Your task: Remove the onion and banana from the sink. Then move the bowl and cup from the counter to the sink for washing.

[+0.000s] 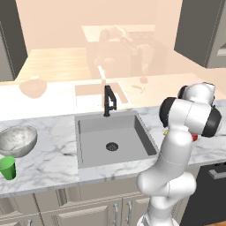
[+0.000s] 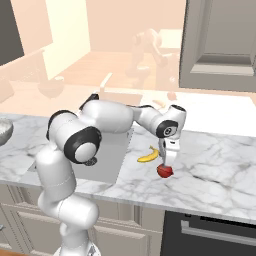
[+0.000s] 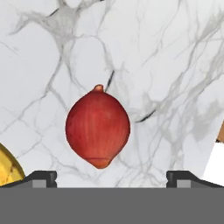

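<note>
The red onion (image 2: 165, 171) (image 3: 97, 127) lies on the white marble counter (image 2: 215, 160) to the right of the sink (image 1: 95, 132). The yellow banana (image 2: 148, 156) (image 3: 8, 168) rests just left of it. My gripper (image 2: 167, 161) (image 3: 111, 177) hangs straight above the onion, open, its fingers apart on either side and holding nothing. The sink basin holds nothing but its drain (image 1: 112, 146). At the counter's far left sits the speckled bowl (image 1: 16, 140), and the green cup (image 1: 7, 167) stands upright in front of it.
A black faucet (image 1: 108, 100) rises behind the sink. My own arm reaches across the sink's right rim. A dark appliance front (image 2: 215, 230) sits below the counter on the right. Bare marble stretches to the right of the onion.
</note>
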Robot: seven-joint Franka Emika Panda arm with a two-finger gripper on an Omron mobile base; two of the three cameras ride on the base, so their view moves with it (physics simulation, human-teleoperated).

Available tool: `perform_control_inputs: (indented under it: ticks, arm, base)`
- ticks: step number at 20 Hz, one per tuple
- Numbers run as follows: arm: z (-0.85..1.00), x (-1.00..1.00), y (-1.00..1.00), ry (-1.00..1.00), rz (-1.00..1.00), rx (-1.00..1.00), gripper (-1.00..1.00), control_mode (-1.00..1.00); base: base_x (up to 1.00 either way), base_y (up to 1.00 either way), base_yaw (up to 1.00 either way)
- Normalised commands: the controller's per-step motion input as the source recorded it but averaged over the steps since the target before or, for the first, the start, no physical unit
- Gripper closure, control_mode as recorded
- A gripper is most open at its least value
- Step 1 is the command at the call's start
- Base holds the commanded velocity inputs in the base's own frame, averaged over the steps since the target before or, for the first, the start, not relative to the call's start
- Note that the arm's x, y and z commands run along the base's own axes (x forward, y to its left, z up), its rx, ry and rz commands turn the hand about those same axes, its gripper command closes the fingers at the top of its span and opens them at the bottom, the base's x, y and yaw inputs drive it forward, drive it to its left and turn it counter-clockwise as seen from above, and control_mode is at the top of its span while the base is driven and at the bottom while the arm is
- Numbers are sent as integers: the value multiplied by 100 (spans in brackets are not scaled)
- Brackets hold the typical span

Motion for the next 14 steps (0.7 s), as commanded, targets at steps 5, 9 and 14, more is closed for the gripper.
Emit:
perform_control_inputs:
  ticks: [5,9,14]
  arm:
    - [24,-8,14,-6,9,0,-100,-100]
    - [19,-6,17,-6,12,-4,-100,-100]
    - [20,-7,16,-5,16,-6,-100,-100]
  base:
    - [0,0,0]
    - [0,0,0]
    - [0,0,0]
